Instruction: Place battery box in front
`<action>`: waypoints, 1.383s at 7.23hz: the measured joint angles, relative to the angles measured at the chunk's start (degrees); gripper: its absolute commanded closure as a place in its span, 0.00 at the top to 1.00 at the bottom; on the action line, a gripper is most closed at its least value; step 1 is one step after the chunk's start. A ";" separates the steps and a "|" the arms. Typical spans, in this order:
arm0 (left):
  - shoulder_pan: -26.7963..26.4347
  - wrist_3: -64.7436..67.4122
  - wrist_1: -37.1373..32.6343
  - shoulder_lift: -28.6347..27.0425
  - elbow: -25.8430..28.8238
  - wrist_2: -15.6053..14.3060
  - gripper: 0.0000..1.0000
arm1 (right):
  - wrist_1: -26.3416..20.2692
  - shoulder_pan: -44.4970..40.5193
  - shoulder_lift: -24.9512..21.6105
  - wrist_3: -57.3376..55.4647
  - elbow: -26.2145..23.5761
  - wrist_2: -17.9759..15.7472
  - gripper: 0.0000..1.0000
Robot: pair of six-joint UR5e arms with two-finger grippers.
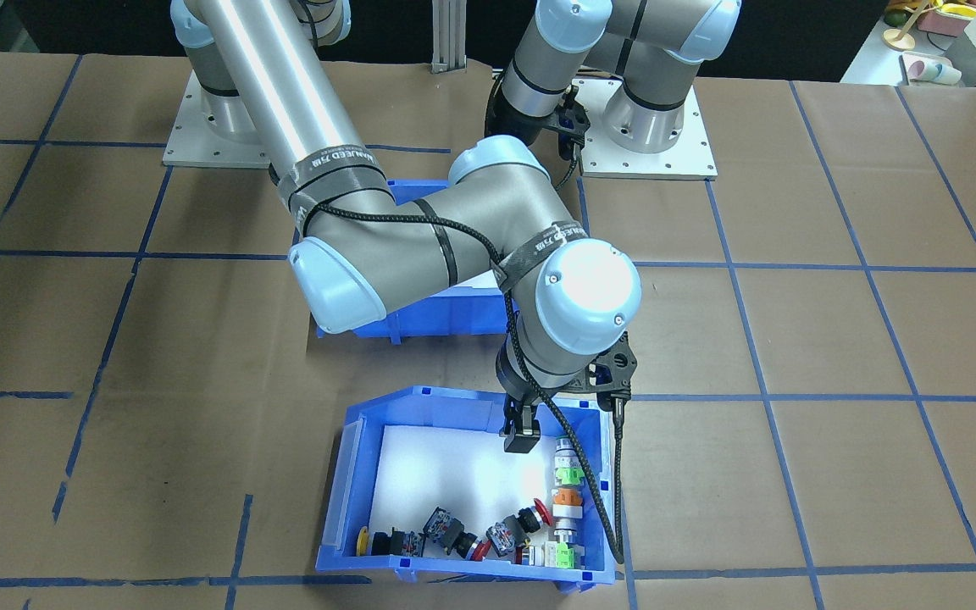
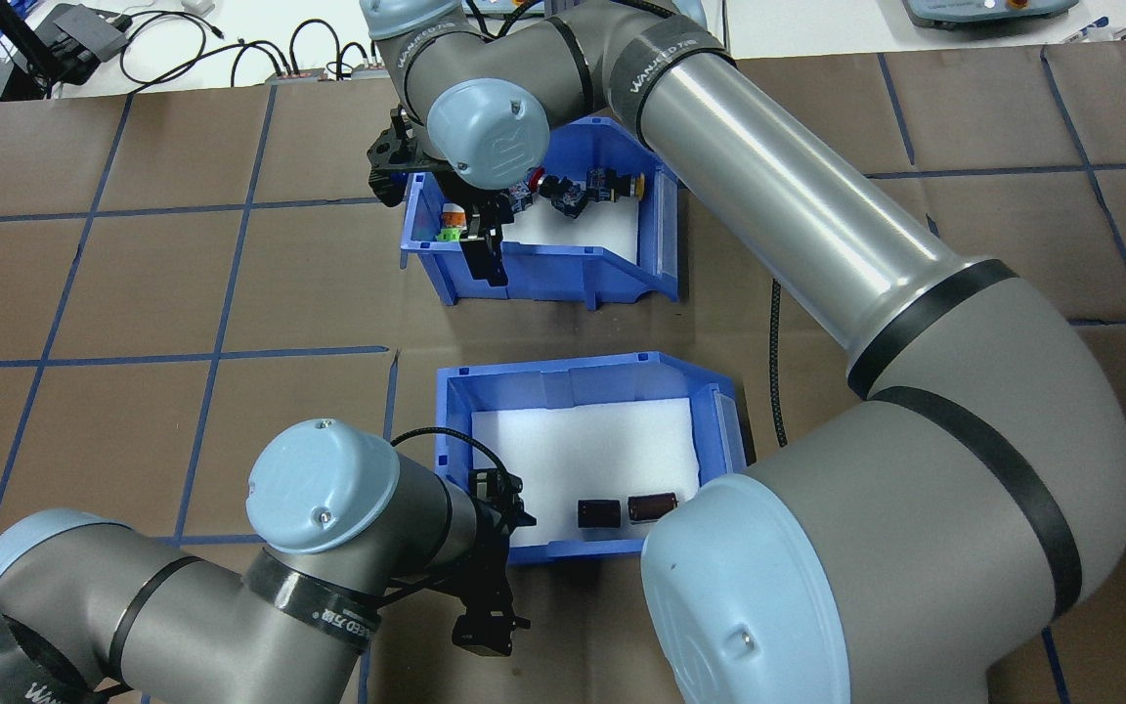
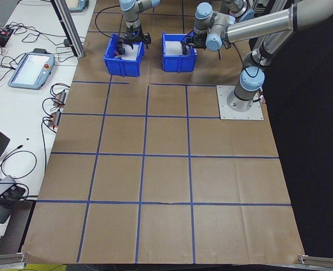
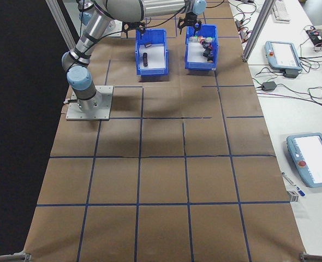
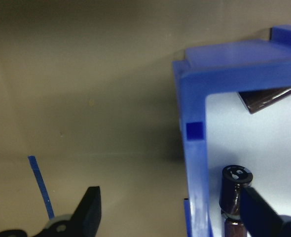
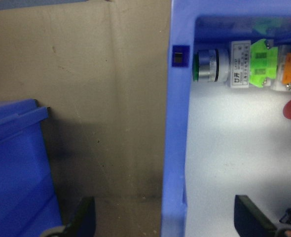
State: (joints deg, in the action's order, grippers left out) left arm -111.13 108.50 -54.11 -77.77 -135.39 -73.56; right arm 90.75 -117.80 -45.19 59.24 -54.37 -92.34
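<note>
Nearest the overhead camera, the battery box [image 2: 573, 391] sits close to the robot — rigid, light plastic. Left gripper [image 5: 170, 215] straddles its side wall, jaws open, holding nothing — a sound grip point.

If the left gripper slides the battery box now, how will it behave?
The battery box looks like stiff plastic, so it should slide whole. It holds only small cylinders, so it is probably light. These lie loose on the smooth foam liner and may roll.
</note>
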 measured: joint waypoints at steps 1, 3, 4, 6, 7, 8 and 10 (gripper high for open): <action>-0.65 0.31 0.87 -0.97 0.06 0.35 0.99 | 0.43 -0.01 0.85 -0.19 -0.13 -0.04 0.85; -1.29 0.45 2.78 -3.19 0.21 0.58 0.92 | 0.86 -0.09 1.56 -0.82 -0.19 -0.15 0.32; -1.43 0.42 4.08 -4.55 0.29 0.58 0.89 | 0.90 -0.02 1.56 -0.83 -0.20 -0.23 0.11; -1.76 0.46 6.32 -6.65 0.79 0.61 0.40 | 0.95 0.30 1.16 -0.67 0.00 -0.31 0.01; -2.01 0.34 6.90 -7.12 1.08 0.66 0.14 | 1.68 0.63 0.95 -0.37 0.34 -0.99 0.01; -2.23 0.08 7.23 -7.35 1.23 0.71 0.00 | 3.32 1.11 0.62 0.73 0.59 -2.18 0.00; -2.41 -0.49 7.94 -6.86 1.33 0.59 0.00 | 5.89 4.45 -1.85 6.61 1.00 -3.21 0.00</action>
State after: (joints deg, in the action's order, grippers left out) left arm -113.54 108.01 -46.16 -84.63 -134.06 -72.96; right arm 96.63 -113.36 -47.04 65.85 -53.37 -95.56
